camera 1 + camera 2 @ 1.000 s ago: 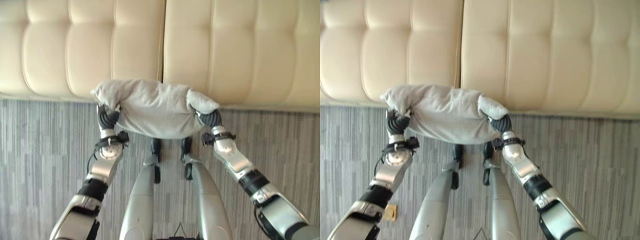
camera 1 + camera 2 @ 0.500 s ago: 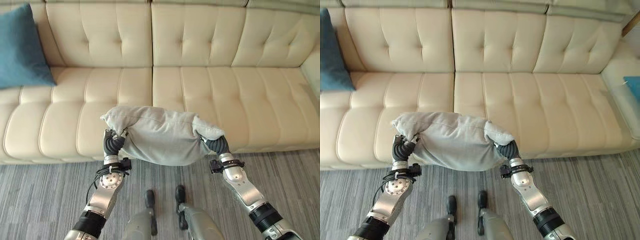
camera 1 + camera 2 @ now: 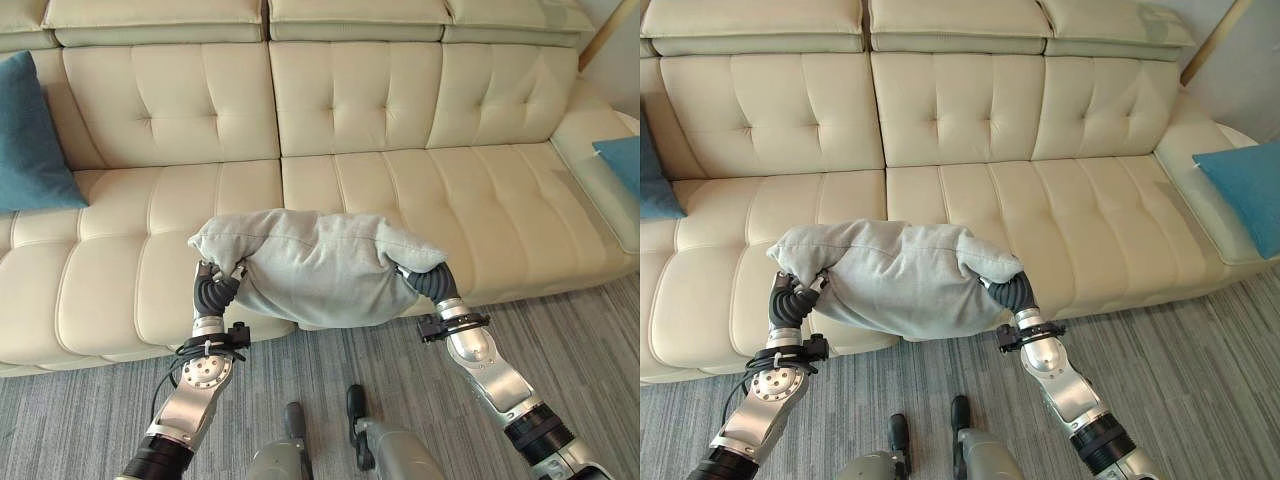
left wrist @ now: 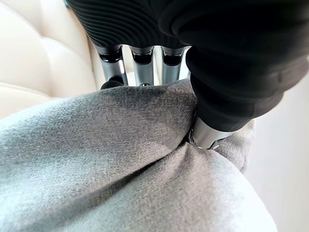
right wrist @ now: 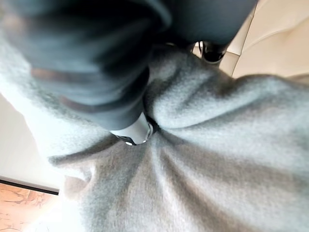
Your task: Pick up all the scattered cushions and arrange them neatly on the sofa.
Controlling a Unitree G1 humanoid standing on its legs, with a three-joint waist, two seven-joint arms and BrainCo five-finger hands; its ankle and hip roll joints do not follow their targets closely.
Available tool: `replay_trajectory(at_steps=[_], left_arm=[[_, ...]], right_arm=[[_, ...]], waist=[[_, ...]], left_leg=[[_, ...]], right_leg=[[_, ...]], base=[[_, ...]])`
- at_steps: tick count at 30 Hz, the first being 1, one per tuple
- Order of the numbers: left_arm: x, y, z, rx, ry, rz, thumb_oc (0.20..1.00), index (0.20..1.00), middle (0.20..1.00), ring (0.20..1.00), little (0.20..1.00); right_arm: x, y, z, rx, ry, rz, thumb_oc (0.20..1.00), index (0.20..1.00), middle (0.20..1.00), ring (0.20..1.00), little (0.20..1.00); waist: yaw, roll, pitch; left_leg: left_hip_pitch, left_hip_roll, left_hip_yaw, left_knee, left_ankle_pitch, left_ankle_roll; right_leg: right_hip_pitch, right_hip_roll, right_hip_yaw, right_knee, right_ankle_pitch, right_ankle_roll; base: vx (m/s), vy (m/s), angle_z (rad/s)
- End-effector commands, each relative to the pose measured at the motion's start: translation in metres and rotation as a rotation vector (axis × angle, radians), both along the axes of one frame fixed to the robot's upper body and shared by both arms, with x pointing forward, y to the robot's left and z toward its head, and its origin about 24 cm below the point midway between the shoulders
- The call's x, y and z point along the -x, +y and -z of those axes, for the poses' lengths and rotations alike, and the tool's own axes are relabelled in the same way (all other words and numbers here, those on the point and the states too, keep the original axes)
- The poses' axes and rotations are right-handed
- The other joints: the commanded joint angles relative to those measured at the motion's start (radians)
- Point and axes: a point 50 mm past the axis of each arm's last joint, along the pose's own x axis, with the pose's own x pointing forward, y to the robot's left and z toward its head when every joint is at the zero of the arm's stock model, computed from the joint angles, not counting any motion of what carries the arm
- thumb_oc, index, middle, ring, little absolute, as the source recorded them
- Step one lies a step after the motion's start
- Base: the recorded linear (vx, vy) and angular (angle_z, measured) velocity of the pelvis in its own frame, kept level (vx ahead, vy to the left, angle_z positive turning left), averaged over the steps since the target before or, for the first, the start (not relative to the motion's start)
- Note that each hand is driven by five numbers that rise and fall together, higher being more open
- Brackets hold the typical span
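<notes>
Cream leather is stretching across the whole scene: the sofa (image 3: 400,190) is running wall to wall above a strip of striped grey carpet (image 3: 90,420); you are standing at its front edge with the grey cushion (image 3: 320,265) held up between both arms, hanging over the lip of the seat and not yet resting on it. Your left hand (image 4: 140,72) is pinching one end, its silver fingers lying over the cloth and the thumb digging in from the near side; your right hand (image 5: 130,130) is clamping the other end, its thumb sinking into a deep fold of fabric. To finish this step well, you are probably wanting to carry the cushion further in over the seat before letting go; bringing it upright against the tufted backrest would be reading as neater than dropping it flat; releasing both ends together should be keeping it from flopping sideways; the soft filling is sagging in the middle, so lowering it gently seems wise. Counting what is showing: one grey cushion in your grasp; two teal cushions on the sofa, one (image 3: 35,135) leaning at the far left end, one (image 3: 1245,190) lying at the right armrest; one sofa.
</notes>
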Motion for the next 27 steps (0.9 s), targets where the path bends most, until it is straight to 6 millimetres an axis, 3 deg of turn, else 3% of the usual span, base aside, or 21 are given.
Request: replay_trajectory(at_steps=[1, 4, 8, 10, 12, 14, 16, 17, 18, 20, 24, 27], left_arm=[[-0.005, -0.040, -0.046, -0.039, -0.246, 0.220, 0.200, 0.200, 0.200, 0.200, 0.200], [-0.008, -0.041, -0.046, -0.014, -0.248, 0.212, 0.200, 0.200, 0.200, 0.200, 0.200], [-0.008, -0.047, -0.045, 0.007, -0.248, 0.245, 0.200, 0.200, 0.200, 0.200, 0.200], [-0.008, -0.051, -0.042, 0.041, -0.237, 0.258, 0.200, 0.200, 0.200, 0.200, 0.200], [-0.008, -0.050, -0.041, 0.052, -0.229, 0.268, 0.200, 0.200, 0.200, 0.200, 0.200], [-0.009, -0.051, -0.040, 0.070, -0.225, 0.272, 0.200, 0.200, 0.200, 0.200, 0.200], [-0.012, -0.055, -0.038, 0.085, -0.214, 0.280, 0.200, 0.200, 0.200, 0.200, 0.200], [-0.013, -0.056, -0.038, 0.081, -0.210, 0.287, 0.200, 0.200, 0.200, 0.200, 0.200], [-0.013, -0.059, -0.039, 0.066, -0.208, 0.309, 0.200, 0.200, 0.200, 0.200, 0.200], [-0.013, -0.060, -0.040, 0.065, -0.208, 0.315, 0.200, 0.200, 0.200, 0.200, 0.200], [-0.015, -0.059, -0.039, 0.059, -0.200, 0.305, 0.200, 0.200, 0.200, 0.200, 0.200], [-0.011, -0.056, -0.035, 0.062, -0.184, 0.295, 0.200, 0.200, 0.200, 0.200, 0.200]], right_arm=[[0.005, 0.062, -0.070, -0.130, -0.324, -0.279, 0.200, 0.200, 0.200, 0.200, 0.200], [0.002, 0.057, -0.064, -0.101, -0.296, -0.264, 0.200, 0.200, 0.200, 0.200, 0.200], [0.005, 0.046, -0.055, -0.080, -0.272, -0.242, 0.200, 0.200, 0.200, 0.200, 0.200], [0.006, 0.039, -0.050, -0.072, -0.256, -0.228, 0.200, 0.200, 0.200, 0.200, 0.200], [0.005, 0.032, -0.047, -0.071, -0.240, -0.214, 0.200, 0.200, 0.200, 0.200, 0.200], [0.005, 0.027, -0.046, -0.073, -0.230, -0.205, 0.200, 0.200, 0.200, 0.200, 0.200], [0.004, 0.023, -0.046, -0.065, -0.226, -0.193, 0.200, 0.200, 0.200, 0.200, 0.200], [0.004, 0.021, -0.047, -0.062, -0.231, -0.187, 0.200, 0.200, 0.200, 0.200, 0.200], [0.006, 0.017, -0.049, -0.061, -0.244, -0.182, 0.200, 0.200, 0.200, 0.200, 0.200], [0.006, 0.017, -0.049, -0.062, -0.244, -0.179, 0.200, 0.200, 0.200, 0.200, 0.200], [0.005, 0.016, -0.048, -0.060, -0.246, -0.154, 0.200, 0.200, 0.200, 0.200, 0.200], [0.007, 0.018, -0.049, -0.054, -0.254, -0.162, 0.200, 0.200, 0.200, 0.200, 0.200]], waist=[[0.018, -0.016, 0.001], [0.003, -0.010, 0.009], [-0.019, -0.001, -0.003], [-0.025, 0.008, -0.015], [-0.031, 0.019, -0.040], [-0.039, 0.018, -0.050], [-0.042, 0.013, -0.053], [-0.038, 0.006, -0.051], [-0.029, -0.018, -0.050], [-0.021, -0.027, -0.045], [0.013, -0.025, -0.035], [0.014, -0.012, -0.057]], left_leg=[[0.051, -0.017, -0.088, 0.125, -0.185, -0.010], [0.099, -0.034, -0.112, 0.111, -0.207, -0.019], [0.158, -0.042, -0.158, 0.108, -0.246, -0.046], [0.139, -0.016, -0.164, 0.168, -0.216, -0.084], [0.122, 0.029, -0.162, 0.224, -0.145, -0.127], [0.100, 0.051, -0.158, 0.293, -0.082, -0.147], [0.078, 0.077, -0.140, 0.313, -0.051, -0.149], [0.056, 0.079, -0.135, 0.307, -0.061, -0.141], [-0.017, 0.066, -0.131, 0.255, -0.111, -0.120], [-0.049, 0.058, -0.132, 0.237, -0.110, -0.118], [-0.107, 0.062, -0.156, 0.134, -0.010, -0.141], [-0.058, 0.071, -0.144, 0.082, -0.013, -0.133]], right_leg=[[0.019, -0.092, -0.085, -0.083, -0.009, 0.042], [-0.023, -0.081, -0.114, -0.186, 0.011, 0.040], [-0.002, -0.080, -0.084, -0.236, 0.027, 0.021], [0.029, -0.077, -0.092, -0.237, 0.031, -0.002], [0.070, -0.060, -0.129, -0.250, 0.014, -0.024], [0.109, -0.043, -0.136, -0.259, -0.004, -0.042], [0.143, -0.037, -0.144, -0.264, -0.033, -0.057], [0.160, -0.038, -0.142, -0.269, -0.044, -0.058], [0.198, -0.048, -0.133, -0.283, -0.062, -0.057], [0.212, -0.052, -0.129, -0.287, -0.065, -0.056], [0.268, -0.039, -0.111, -0.299, -0.083, -0.055], [0.298, -0.033, -0.106, -0.297, -0.097, -0.055]], base=[[0.16, -0.044, 0.03], [0.26, -0.079, 0.00], [0.29, -0.161, 0.58], [0.25, -0.255, 0.89], [0.25, -0.259, 0.37], [0.20, -0.164, 0.14], [0.16, -0.106, 0.14], [0.26, -0.116, -0.10], [0.21, -0.083, -0.20], [0.14, -0.032, 0.00], [0.15, 0.053, -0.29], [0.19, 0.135, -0.29]])
